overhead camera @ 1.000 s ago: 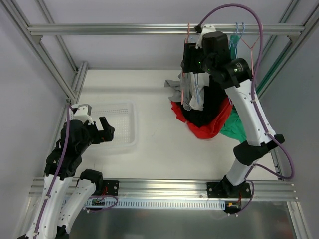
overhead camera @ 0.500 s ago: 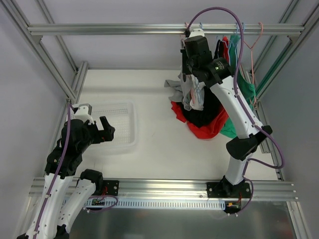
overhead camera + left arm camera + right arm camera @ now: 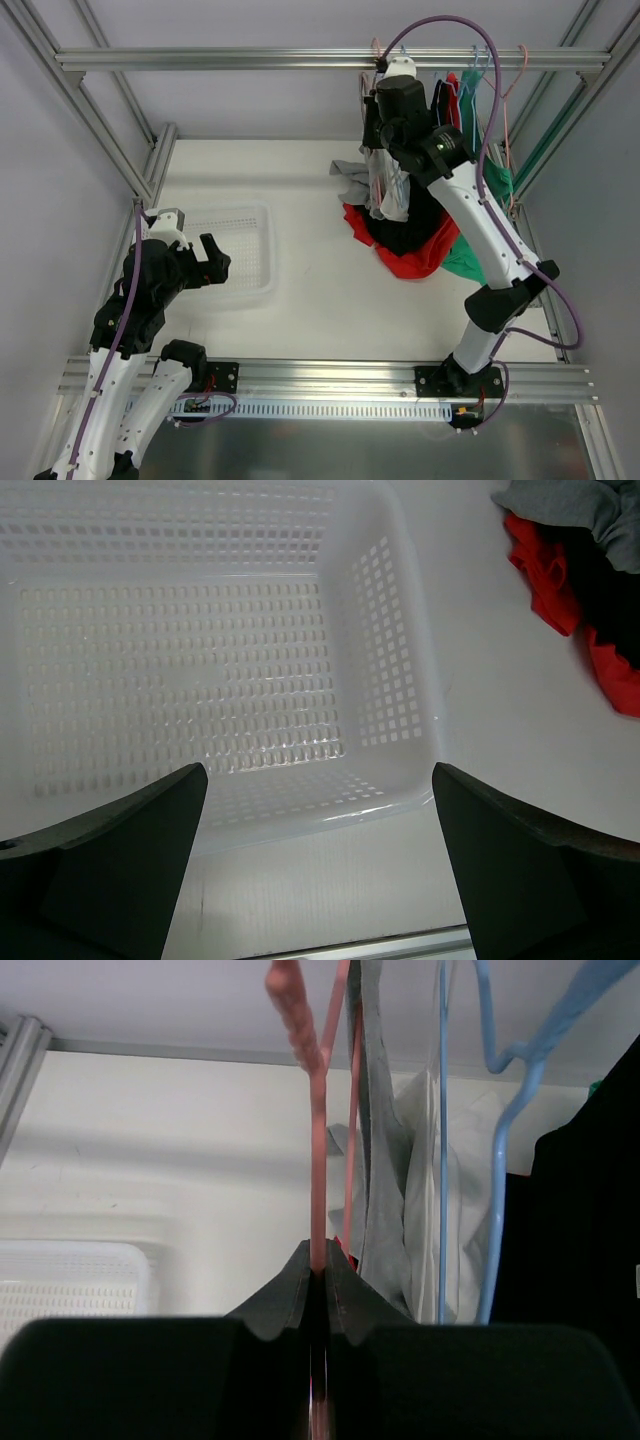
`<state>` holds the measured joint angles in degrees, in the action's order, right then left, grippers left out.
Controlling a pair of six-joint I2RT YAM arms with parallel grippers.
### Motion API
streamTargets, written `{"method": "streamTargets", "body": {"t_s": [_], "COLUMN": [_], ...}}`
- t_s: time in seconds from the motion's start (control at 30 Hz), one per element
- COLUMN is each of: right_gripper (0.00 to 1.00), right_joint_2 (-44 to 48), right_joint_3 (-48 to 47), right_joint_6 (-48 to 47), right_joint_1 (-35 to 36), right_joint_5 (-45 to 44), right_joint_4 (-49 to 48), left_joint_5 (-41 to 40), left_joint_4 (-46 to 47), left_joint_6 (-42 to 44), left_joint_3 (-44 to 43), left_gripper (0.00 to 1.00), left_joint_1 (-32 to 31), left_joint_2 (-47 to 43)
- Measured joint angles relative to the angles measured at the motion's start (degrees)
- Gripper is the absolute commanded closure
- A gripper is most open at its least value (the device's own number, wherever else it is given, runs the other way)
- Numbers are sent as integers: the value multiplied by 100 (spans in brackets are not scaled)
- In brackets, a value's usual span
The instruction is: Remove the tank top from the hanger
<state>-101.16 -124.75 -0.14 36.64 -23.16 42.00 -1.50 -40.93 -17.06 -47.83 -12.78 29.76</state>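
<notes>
The right gripper point(image 3: 318, 1272) is clenched on the thin pink wire hanger point(image 3: 318, 1160). Its 2 black fingers are pressed together around a straight run of the wire, and a thicker pink end shows above them. The grey fabric tank top point(image 3: 378, 1150) hangs just to the right of the pinched wire, lying against the hanger's other pink strand. It drapes down past the fingers and is not caught between them.

Further right, a white garment point(image 3: 430, 1220) hangs by a light blue wire hanger point(image 3: 497, 1160). A black garment point(image 3: 580, 1220) fills the right edge of the wrist view.

In the top view the right arm reaches up to the far right, where the hangers hang from the silver aluminium crossbar point(image 3: 220, 58). Below them, on the white table point(image 3: 300, 190), lies a heap of red, black, grey and green clothes point(image 3: 410, 250).

The left gripper point(image 3: 320, 870) stands wide open and holds nothing. It is over the near edge of the white perforated plastic basket point(image 3: 390, 680) at the near left, well apart from the tank top.
</notes>
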Motion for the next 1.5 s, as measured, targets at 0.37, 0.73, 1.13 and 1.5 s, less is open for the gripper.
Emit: {"method": "streamTargets", "body": {"t_s": [0.37, 0.73, 1.13, 1.5], "right_gripper": [100, 100, 100, 100], "right_joint_2": [1161, 2747, 5724, 6137], "right_joint_3": [684, 2710, 5171, 4975], "right_joint_6": [76, 109, 728, 901], "right_joint_1": [109, 310, 675, 680], "right_joint_5": [750, 2293, 3709, 3910], "right_joint_4": [-562, -715, -723, -345], "left_joint_5": [2, 1093, 2660, 833], "left_joint_4": [-2, 216, 3556, 4304], "left_joint_6": [0, -83, -885, 127], "left_joint_3": [0, -13, -706, -1836], "left_gripper": [1, 1, 1, 28], "left_joint_1": [0, 0, -2205, -3593], "left_joint_2": [-11, -90, 1679, 3488]}}
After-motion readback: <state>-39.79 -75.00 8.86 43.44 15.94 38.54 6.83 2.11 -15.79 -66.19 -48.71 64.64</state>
